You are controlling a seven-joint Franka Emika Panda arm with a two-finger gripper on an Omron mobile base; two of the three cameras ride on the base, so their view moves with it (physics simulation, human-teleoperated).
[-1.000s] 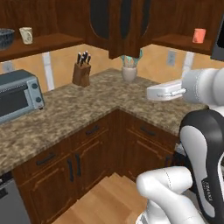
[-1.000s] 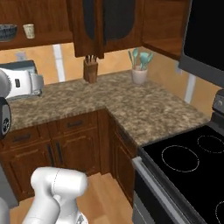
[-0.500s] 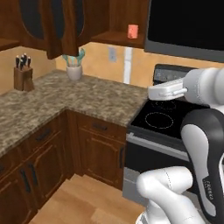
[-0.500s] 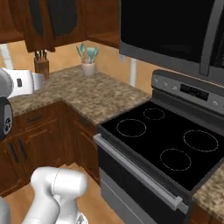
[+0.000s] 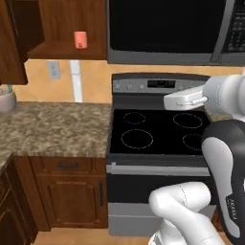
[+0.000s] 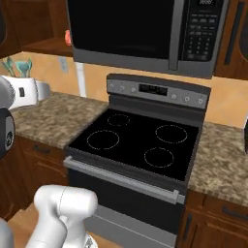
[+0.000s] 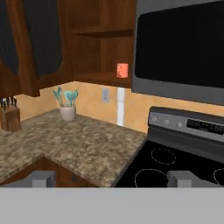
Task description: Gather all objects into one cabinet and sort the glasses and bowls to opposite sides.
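1. One salmon-orange cup (image 5: 80,39) is seen upright on the shelf of the wall cabinet (image 5: 67,24), just left of the microwave (image 5: 167,31); in the hand view the cup (image 7: 122,70) sits at about 12 o'clock, on the lower shelf.
2. In the right base view only an edge of the cup (image 6: 68,37) is visible beside the microwave.
3. The end effector (image 7: 111,178) is held wide open and empty; its two finger tips are seen far apart at the bottom of the hand view, nothing between them.
4. The end effector is raised in front of the stove (image 5: 158,134), well apart from the cup.
5. A stone-patterned desk (image 5: 52,127) is seen at 9 o'clock of the stove.
6. A pale jar with teal utensils (image 7: 66,105) stands on the desk at the wall, at 10 o'clock in the hand view.
7. A knife block (image 7: 9,116) is seen at the far 9 o'clock edge of the hand view.
8. A dark-panelled cabinet door (image 7: 41,39) stands open at 11 o'clock.
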